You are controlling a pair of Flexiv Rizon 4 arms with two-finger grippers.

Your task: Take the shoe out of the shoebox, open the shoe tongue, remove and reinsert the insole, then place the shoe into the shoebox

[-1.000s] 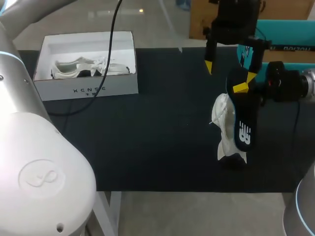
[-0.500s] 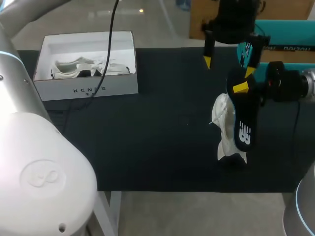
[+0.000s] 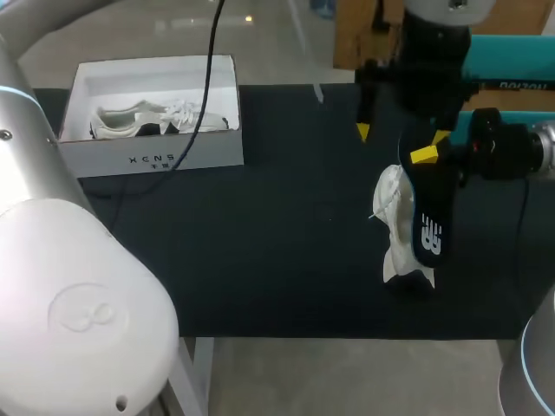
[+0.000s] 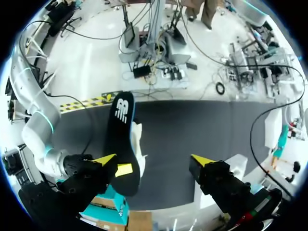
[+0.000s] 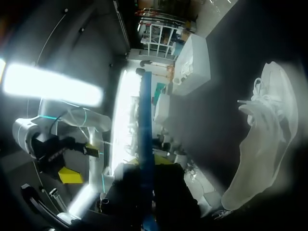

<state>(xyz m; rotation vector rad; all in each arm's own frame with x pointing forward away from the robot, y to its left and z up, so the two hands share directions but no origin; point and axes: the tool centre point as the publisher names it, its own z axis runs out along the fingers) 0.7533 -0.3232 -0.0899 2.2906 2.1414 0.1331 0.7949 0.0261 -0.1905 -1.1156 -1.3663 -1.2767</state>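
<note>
Dark insole (image 3: 427,212) in right end effector (image 3: 425,156), beside shoe (image 3: 396,227)

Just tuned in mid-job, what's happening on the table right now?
The right pincer is shut on the dark insole, holding it over the white shoe, which lies on the black table. The left pincer hangs open near the insole's gripped end, holding nothing. A second white shoe sits in the open shoebox at the far left. The insole is out and not yet reinserted.
</note>
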